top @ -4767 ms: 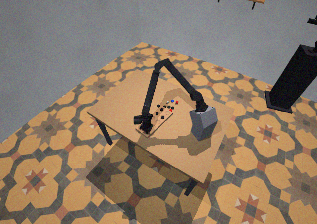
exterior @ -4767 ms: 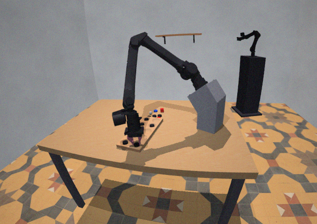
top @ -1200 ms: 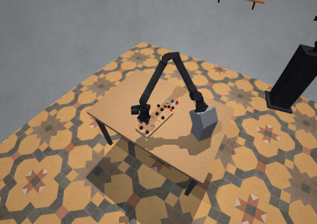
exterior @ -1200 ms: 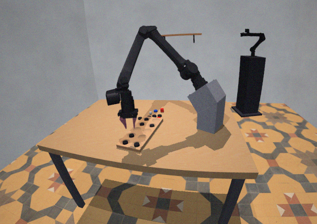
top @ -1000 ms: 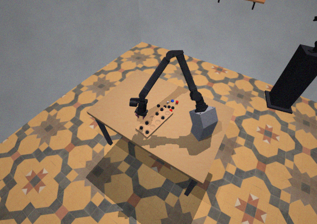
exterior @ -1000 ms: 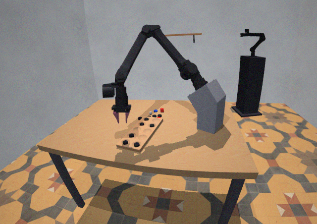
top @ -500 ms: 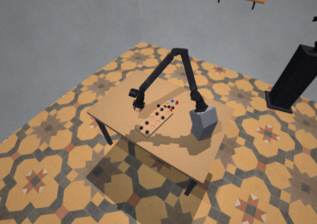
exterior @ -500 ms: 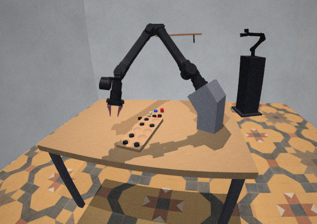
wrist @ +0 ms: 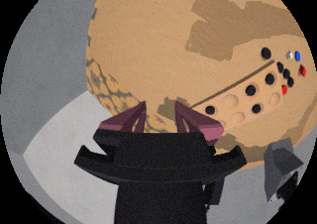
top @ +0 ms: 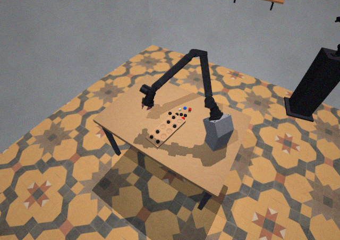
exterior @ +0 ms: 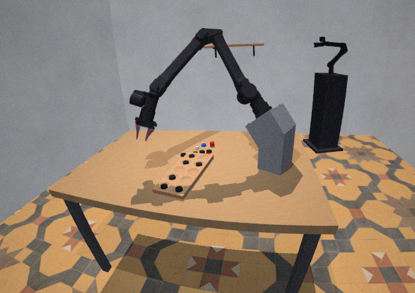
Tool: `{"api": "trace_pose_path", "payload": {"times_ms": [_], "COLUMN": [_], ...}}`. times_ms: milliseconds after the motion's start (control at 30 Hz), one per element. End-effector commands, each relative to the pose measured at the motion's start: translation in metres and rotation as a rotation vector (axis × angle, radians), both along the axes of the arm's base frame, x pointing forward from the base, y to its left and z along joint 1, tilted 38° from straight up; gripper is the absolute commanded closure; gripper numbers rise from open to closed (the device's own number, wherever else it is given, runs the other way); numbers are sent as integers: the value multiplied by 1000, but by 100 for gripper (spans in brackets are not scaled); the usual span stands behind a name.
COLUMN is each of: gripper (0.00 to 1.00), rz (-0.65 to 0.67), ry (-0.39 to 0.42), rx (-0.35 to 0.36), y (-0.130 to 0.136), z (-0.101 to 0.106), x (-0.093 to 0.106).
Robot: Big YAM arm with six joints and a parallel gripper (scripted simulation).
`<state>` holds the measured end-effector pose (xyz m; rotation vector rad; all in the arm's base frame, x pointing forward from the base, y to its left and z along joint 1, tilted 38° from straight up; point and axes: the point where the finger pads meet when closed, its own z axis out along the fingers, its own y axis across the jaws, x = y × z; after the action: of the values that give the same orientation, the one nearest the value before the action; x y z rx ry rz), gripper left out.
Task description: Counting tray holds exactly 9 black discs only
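Observation:
The long wooden counting tray [top: 166, 130] lies flat on the table, with several black discs [top: 157, 131] in its pockets and some pockets bare. It also shows in the exterior view [exterior: 184, 174] and the wrist view [wrist: 245, 99]. A small red piece [top: 183, 118] sits at the tray's far end. A few loose black discs [top: 170, 112] lie on the table by that end. My gripper [top: 146, 107] [exterior: 142, 136] hangs well above the table, off to the tray's far left side. Its purple fingers stand partly apart with nothing between them.
A blue piece [top: 185, 107], a red cube [top: 189, 109] and a small white piece [top: 179, 109] lie beyond the tray's far end. My grey base [top: 218, 131] stands to the right of the tray. A black pedestal [exterior: 327, 110] stands on the floor off the table.

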<state>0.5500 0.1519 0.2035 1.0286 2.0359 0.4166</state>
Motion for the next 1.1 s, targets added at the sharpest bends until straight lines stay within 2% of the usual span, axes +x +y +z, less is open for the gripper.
{"api": "trace_pose_path", "payload": {"times_ms": [0,33,100,133,233,267,300,400,433,467,500,667,700,800,867,900,933,1067], "gripper": [56,56,56,56,56,56,56,56,56,56,56,56,56,56,56,56,56,56], "rz": [89,95,96,132,132,134,167,167,177,202,200,201,228,228,247,265,253,253], "ry": [-32,-124,-117,-177,-178,-164,-236,-233,-199,-198,-278,-269,-337,-338,-302,-297,-387,-387], "rx": [-39,-60,-63,-103,-103,-106,-152,-152,-158,-157,-210,-211,-271,-271,-273,-271,-340,-340], "y": [24,-7,-7,-19,-19,-19,-33,-33,-27,-13,-47,-48,-61,-61,-52,-43,-76,-76], "z": [12,62,57,87,88,80,116,114,94,92,133,128,162,162,141,137,184,184], "x": [8,17,15,20,20,22,22,23,28,24,20,19,19,19,26,23,15,15]}}
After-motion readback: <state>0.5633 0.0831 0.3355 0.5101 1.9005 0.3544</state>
